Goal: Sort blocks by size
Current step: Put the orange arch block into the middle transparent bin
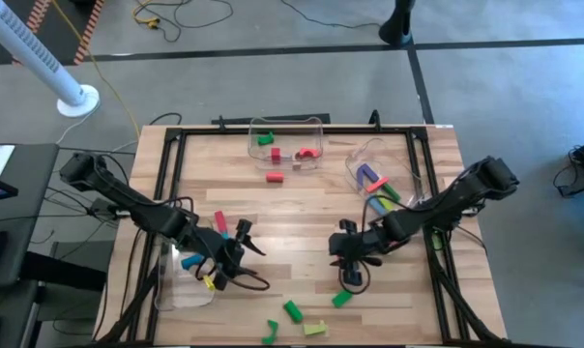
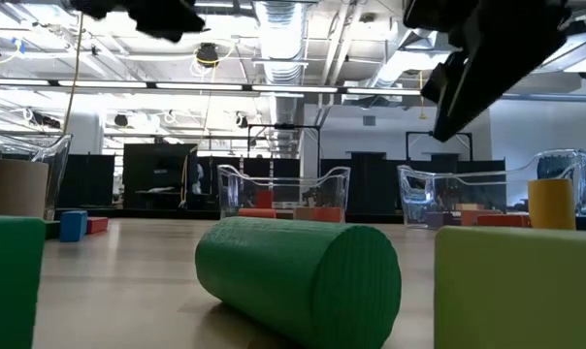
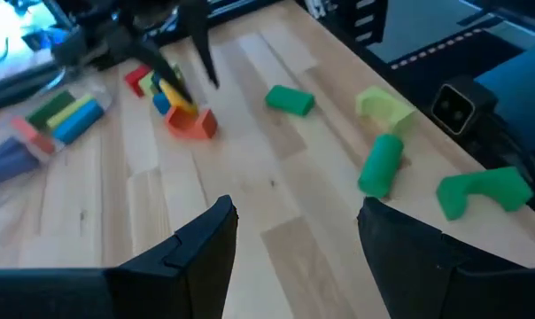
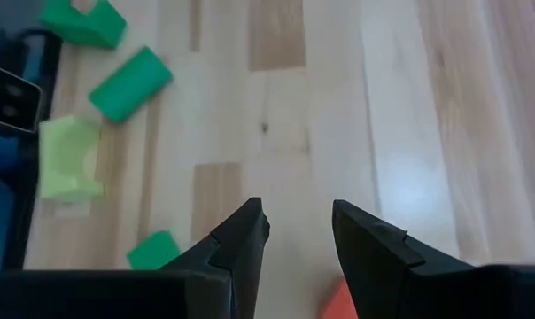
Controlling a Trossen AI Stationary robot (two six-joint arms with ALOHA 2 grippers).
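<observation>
While lying flat, green cylinder [image 2: 298, 271], long axis angled

Coloured blocks [image 1: 292, 310] lie scattered over the table and bins.

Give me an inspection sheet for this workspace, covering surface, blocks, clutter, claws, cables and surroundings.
Surface: wooden table, black frame round its edge.
Blocks: green blocks loose near the front edge; a red block loose by the back bin; others sit in three clear bins or loose near the claws.
Clutter: nothing seen.
Claws: left claw open and empty over bare wood; right claw partly open, empty, above the table.
Cables: yellow and black cords on the floor behind the table.
Surroundings: white ribbed pole at back left; no people seen.
</observation>
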